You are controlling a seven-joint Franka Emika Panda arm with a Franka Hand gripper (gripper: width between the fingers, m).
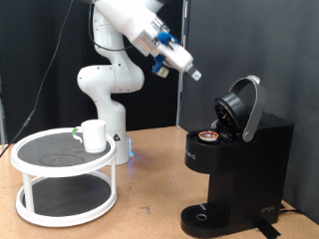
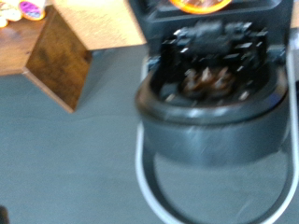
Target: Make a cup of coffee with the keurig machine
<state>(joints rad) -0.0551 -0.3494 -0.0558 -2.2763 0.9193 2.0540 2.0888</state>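
Note:
The keurig machine (image 1: 239,149) stands at the exterior view's right, black and boxy, with its rounded lid (image 1: 244,105) swung up open. A brown-topped pod (image 1: 209,135) sits in the open chamber. My gripper (image 1: 193,72) hangs in the air above and to the left of the open lid, touching nothing, with nothing seen between its fingers. The cup (image 1: 93,134), a white mug, stands on the top shelf of a white round stand (image 1: 40,164) at the left. The wrist view looks down on the open lid (image 2: 210,93) and the pod's edge (image 2: 201,5); no fingers show there.
The machine's round drip tray (image 1: 204,214) at its base holds nothing. The two-tier stand fills the left of the wooden table (image 1: 150,199). The robot's white base (image 1: 105,90) stands behind the stand. In the wrist view a brown wooden box's corner (image 2: 61,56) shows against the grey backdrop.

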